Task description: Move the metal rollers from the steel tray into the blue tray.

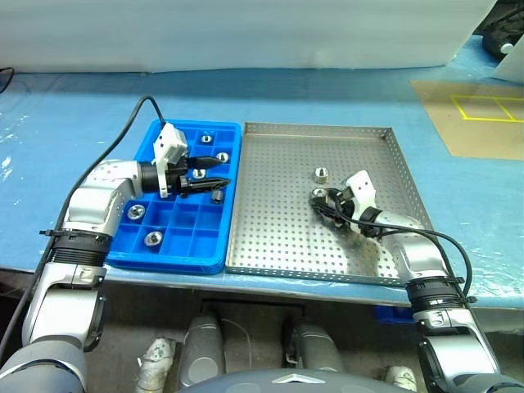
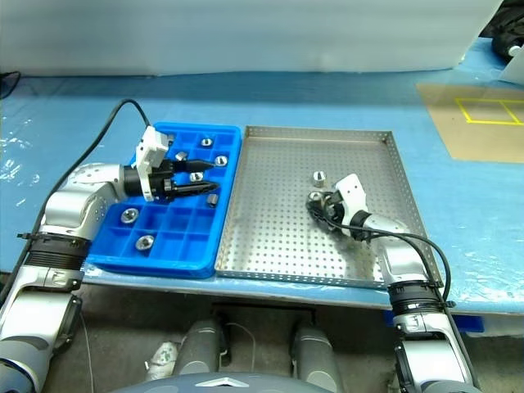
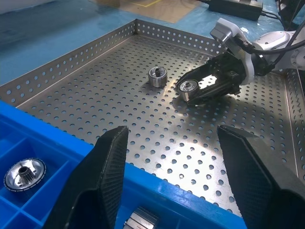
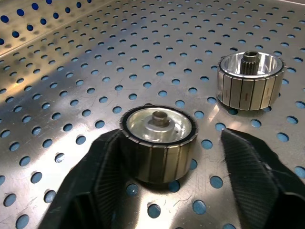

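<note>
The steel tray [image 1: 278, 237] lies right of the blue tray [image 1: 164, 264] on the table. Two metal rollers stand on its perforated floor. One roller [image 1: 321, 173] stands free. The other roller [image 4: 157, 143] sits upright between the fingers of my right gripper [image 1: 321, 196]; one finger touches its side and the other stands a gap away, so the gripper is open. My left gripper [image 1: 205, 173] hovers open over the blue tray's right side, holding nothing. Several rollers [image 1: 153, 238] lie in the blue tray's compartments.
A blue sheet [image 1: 65, 123] covers the table around both trays. A brown board with yellow lines [image 1: 475, 115] lies at the back right. A black cable [image 1: 115, 139] runs from my left wrist over the table's left side.
</note>
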